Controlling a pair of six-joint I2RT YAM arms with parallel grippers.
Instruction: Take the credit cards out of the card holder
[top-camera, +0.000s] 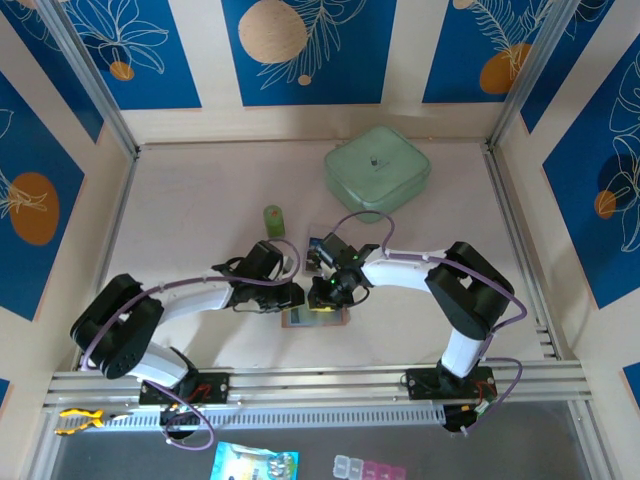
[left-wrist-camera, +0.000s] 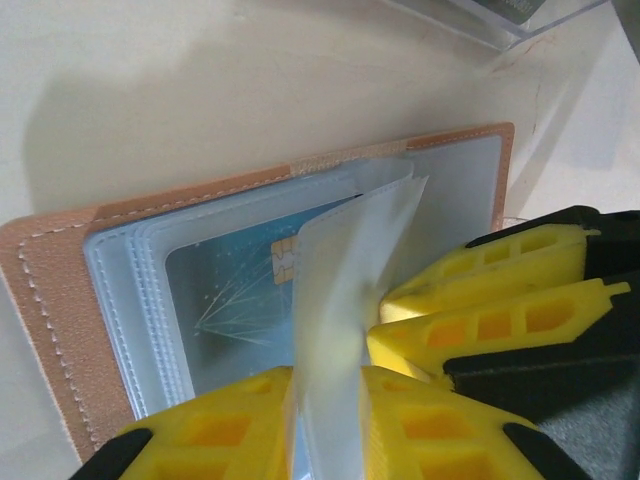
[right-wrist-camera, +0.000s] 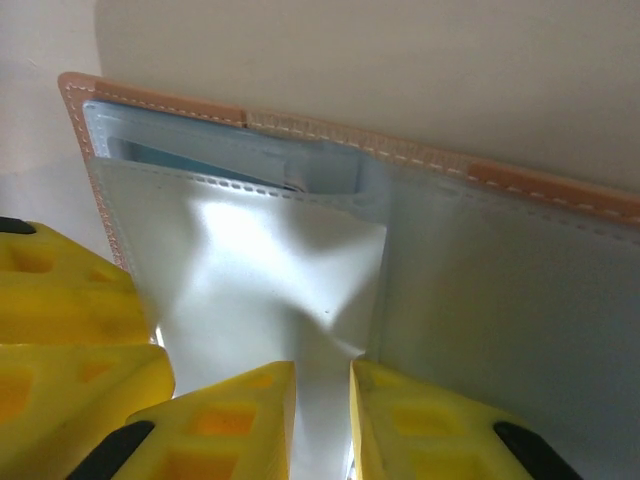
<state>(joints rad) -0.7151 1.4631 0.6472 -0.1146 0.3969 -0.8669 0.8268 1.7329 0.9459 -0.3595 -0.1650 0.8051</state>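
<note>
The tan card holder (left-wrist-camera: 60, 290) lies open on the table, its clear plastic sleeves fanned up. A light blue credit card (left-wrist-camera: 235, 295) with a gold chip sits inside one sleeve; its edge (right-wrist-camera: 185, 163) peeks out under the top seam. My left gripper (left-wrist-camera: 345, 390) is part open around an upright clear sleeve (left-wrist-camera: 350, 270). My right gripper (right-wrist-camera: 322, 390) is part open at the same raised sleeve (right-wrist-camera: 270, 270) from the other side. In the top view both grippers, left (top-camera: 291, 297) and right (top-camera: 322, 291), meet over the card holder (top-camera: 318, 318).
A clear plastic box (top-camera: 318, 245) with a dark card in it lies just behind the grippers. A small green cylinder (top-camera: 273, 220) stands to the back left. A pale green square container (top-camera: 377, 170) sits at the back.
</note>
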